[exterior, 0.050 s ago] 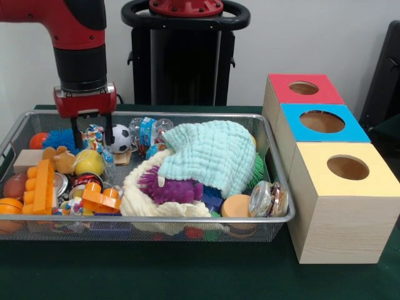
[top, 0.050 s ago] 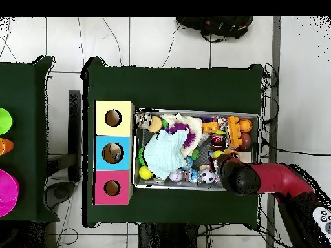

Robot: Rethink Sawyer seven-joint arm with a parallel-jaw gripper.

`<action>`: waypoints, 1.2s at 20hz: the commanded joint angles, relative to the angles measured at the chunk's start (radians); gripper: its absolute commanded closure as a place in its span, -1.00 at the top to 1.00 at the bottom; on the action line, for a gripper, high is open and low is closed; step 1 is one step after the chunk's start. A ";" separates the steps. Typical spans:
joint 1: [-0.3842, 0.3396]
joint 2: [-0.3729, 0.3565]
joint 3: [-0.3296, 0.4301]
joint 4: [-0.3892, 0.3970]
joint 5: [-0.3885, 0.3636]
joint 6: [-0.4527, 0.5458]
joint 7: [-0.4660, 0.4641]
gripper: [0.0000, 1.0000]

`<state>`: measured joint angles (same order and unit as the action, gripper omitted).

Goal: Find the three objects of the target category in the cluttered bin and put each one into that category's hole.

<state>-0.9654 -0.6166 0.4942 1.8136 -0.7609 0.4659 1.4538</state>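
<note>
Care is needed as the claw (exterior, 0.050 s ago: pixel 92 136) is lowered, fingers parted and empty, into the far corner of the wire bin (exterior, 0.050 s ago: pixel 275 220): one toy should be singled out, not several. A soccer ball (exterior, 0.050 s ago: pixel 120 138) lies just beside the fingers and a yellow ball (exterior, 0.050 s ago: pixel 89 162) just below them. The boxes with holes (exterior, 0.050 s ago: pixel 322 121) stand right up against the bin's other end.
</note>
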 commanded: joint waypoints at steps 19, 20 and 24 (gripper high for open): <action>0.078 0.030 -0.149 0.040 0.040 -0.164 0.122 1.00; 0.075 0.031 -0.149 0.041 0.043 -0.162 0.120 1.00; 0.077 0.033 -0.147 0.036 0.056 -0.155 0.116 1.00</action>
<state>-0.8732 -0.6167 0.3466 1.8320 -0.7406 0.3321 1.4543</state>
